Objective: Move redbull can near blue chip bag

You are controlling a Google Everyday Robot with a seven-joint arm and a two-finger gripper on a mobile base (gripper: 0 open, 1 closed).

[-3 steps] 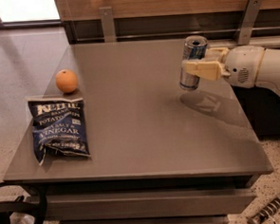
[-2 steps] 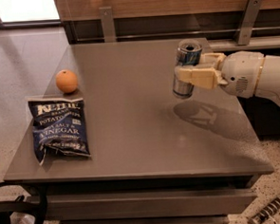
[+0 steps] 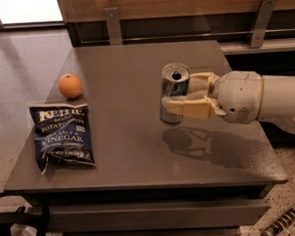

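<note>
— What lies on the grey table (image 3: 140,160)?
— A blue chip bag (image 3: 61,137), flat at the left edge, and an orange (image 3: 70,85) just beyond it, apart.
— And the gripper (image 3: 176,97)?
— Right of centre, above the tabletop, clamped around a can (image 3: 173,86).

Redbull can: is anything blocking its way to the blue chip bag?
Nothing visible. The gripper holds the redbull can over the table; only bare tabletop separates it from the blue chip bag. The orange sits aside.
</note>
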